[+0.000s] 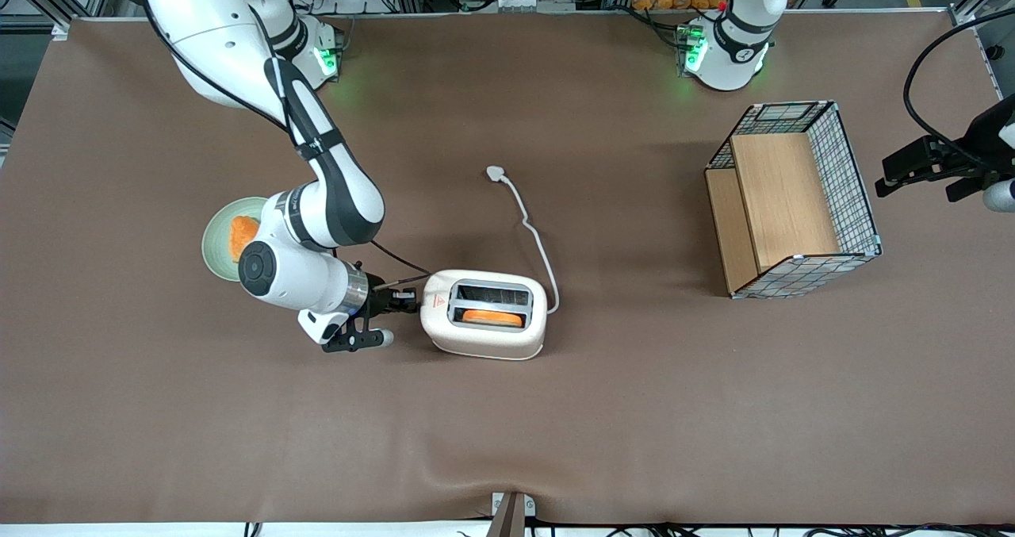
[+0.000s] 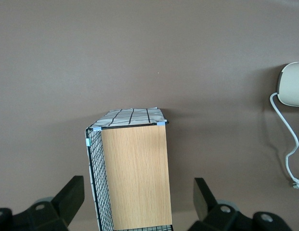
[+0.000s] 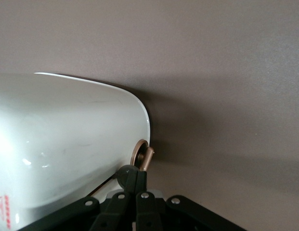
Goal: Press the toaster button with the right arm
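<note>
From the front, the toaster lay on the table near its middle, an orange slice in the slot nearer the camera and the cord trailing away to a plug. The right arm reached down to the toaster's narrow end by the red logo, and the gripper sat right against that end. A plate with orange food lay just by the arm's wrist, and a wire basket with wooden panels stood well off toward the parked arm's end. The logo was a small red triangle; no writing could be read on it.

The left wrist view showed only the basket, an edge of the toaster and the cord.

In the right wrist view the fingers were closed together with nothing between them, their tips meeting the button at the toaster's rounded end. A scrap of red marking showed on the casing, illegible.

By my reading the approach was done and contact made; whether the button had gone fully in could not be told, so the push itself and the withdrawal likely remained
</note>
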